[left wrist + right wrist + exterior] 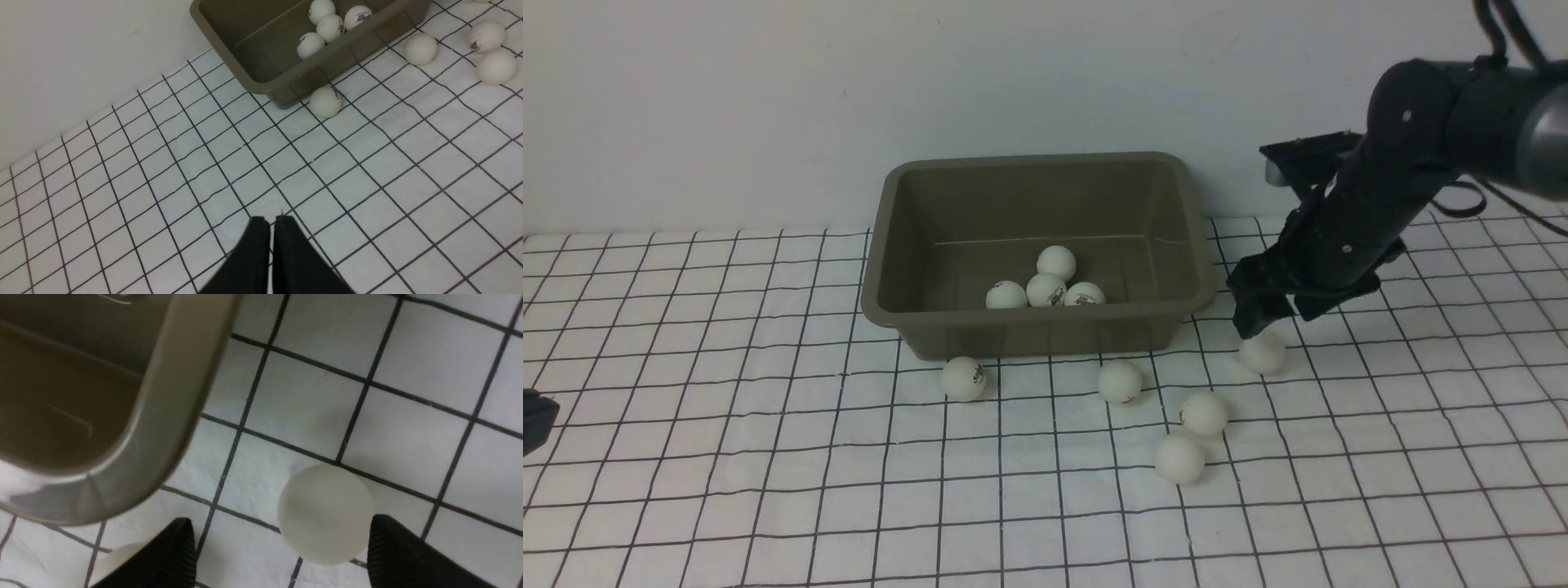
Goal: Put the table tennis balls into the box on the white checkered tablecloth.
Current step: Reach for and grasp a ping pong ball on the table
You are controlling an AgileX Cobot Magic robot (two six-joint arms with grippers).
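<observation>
Just off the box's (pixel 1037 327) right front corner, on the white checkered tablecloth (pixel 768 490), one ball (pixel 1262 353) sits right under the right gripper (pixel 1258 328), jaws spread wide and holding nothing, so that arm's much nearer. The left gripper (pixel 271 222) is pinched shut, empty, well away. The right wrist view shows the ball off-centre between the jaws, maybe touching one; the front view hides that. Four balls (pixel 1046 289) are already in the box

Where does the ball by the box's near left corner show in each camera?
Front view: table tennis ball, left of centre, just before the box.
Left wrist view: beside the box's nearest corner, logo showing.
Right wrist view: not in it.
Shared landmark: the olive-grey box.
</observation>
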